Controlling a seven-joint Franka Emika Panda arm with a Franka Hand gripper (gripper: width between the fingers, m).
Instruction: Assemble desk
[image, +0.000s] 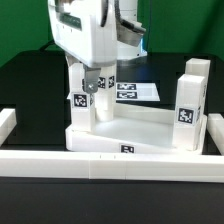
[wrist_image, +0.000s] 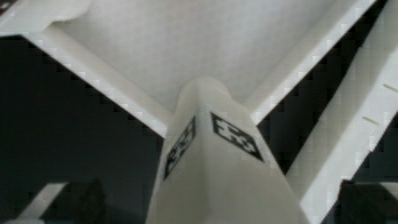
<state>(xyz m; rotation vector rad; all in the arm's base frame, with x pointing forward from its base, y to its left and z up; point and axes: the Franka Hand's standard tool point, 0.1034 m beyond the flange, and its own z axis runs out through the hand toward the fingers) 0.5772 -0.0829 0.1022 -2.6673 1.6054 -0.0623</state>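
Note:
The white tabletop (image: 135, 128) lies as a shallow tray with a raised rim, and its corner also shows in the wrist view (wrist_image: 125, 70). A tagged leg block (image: 82, 108) stands upright at its corner on the exterior view's left. A second leg block (image: 190, 95) stands upright at the right corner. My gripper (image: 94, 84) hangs over the top of the left leg. In the wrist view that leg (wrist_image: 222, 150) runs between my dark fingers (wrist_image: 71, 200), with a gap on each side. The gripper (wrist_image: 217, 205) is open and grips nothing.
Long white border rails (image: 110, 165) fence the table at the front and at both sides (image: 214, 135). The marker board (image: 140, 91) lies flat behind the tabletop. The arm's white body (image: 85, 35) hides the back left of the scene.

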